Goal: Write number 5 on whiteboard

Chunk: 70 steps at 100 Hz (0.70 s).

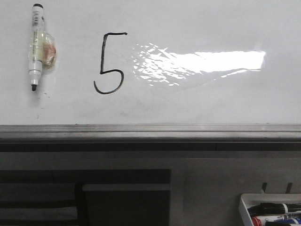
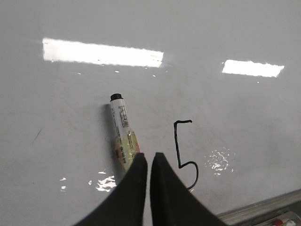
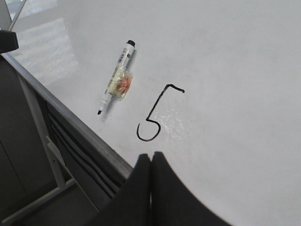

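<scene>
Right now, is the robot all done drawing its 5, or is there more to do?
It looks done. A whole number 5, with top bar, stem and hook, is on the whiteboard. The marker sits stuck on the board beside it, tip down and uncapped. The left gripper and right gripper are shut and hold nothing. Nothing obvious is left.

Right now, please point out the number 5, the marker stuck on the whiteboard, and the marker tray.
number 5 [image 1: 100, 52]: front view, on its straight stem.
marker [image 1: 35, 35]: front view, on its white barrel.
marker tray [image 1: 243, 207]: front view, on its left rim.
</scene>
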Available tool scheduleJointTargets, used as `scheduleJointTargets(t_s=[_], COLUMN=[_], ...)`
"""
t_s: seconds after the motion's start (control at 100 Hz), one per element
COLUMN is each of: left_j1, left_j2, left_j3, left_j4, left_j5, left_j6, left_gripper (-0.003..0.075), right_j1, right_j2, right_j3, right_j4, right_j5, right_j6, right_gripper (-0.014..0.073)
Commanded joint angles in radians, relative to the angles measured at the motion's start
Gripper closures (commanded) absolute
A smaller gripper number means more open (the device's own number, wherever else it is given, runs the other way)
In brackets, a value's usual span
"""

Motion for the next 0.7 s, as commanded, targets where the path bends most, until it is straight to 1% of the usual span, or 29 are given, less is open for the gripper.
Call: scheduleJointTargets(t_s=[0.0, 0.09, 0.22, 0.37, 0.69], left_j1=[-0.003, -0.003, -0.003, -0.003, -0.003], left_j2=[-0.057, -0.102, -0.116, -0.116, -0.116], left_j3=[0.060, 0.127, 0.169, 0.182, 0.182], left_j4=[0.057, 0.057, 0.057, 0.057, 0.057], left_j5=[-0.162, -0.239, -0.322, -0.314, -0.314], left_j6=[0.004, 0.004, 0.004, 0.004, 0.004], left_gripper=[0.0741, 0.0741, 0.0741, 0.0741, 0.0741], right_j1=[-0.006, -0.006, -0.006, -0.006, -0.006], right_j2=[-0.120, -0.228, -0.340, -0.397, -0.399], right_j3=[0.072, 0.156, 0.232, 0.276, 0.290], right_j4=[-0.017, -0.017, -0.017, -0.017, -0.017], right_j5=[-0.088, -0.064, -0.064, -0.065, -0.061], right_j6=[-0.007, -0.007, -0.007, -0.007, -0.007], right_gripper=[0.0655, 0.0655, 0.0655, 0.0655, 0.0655])
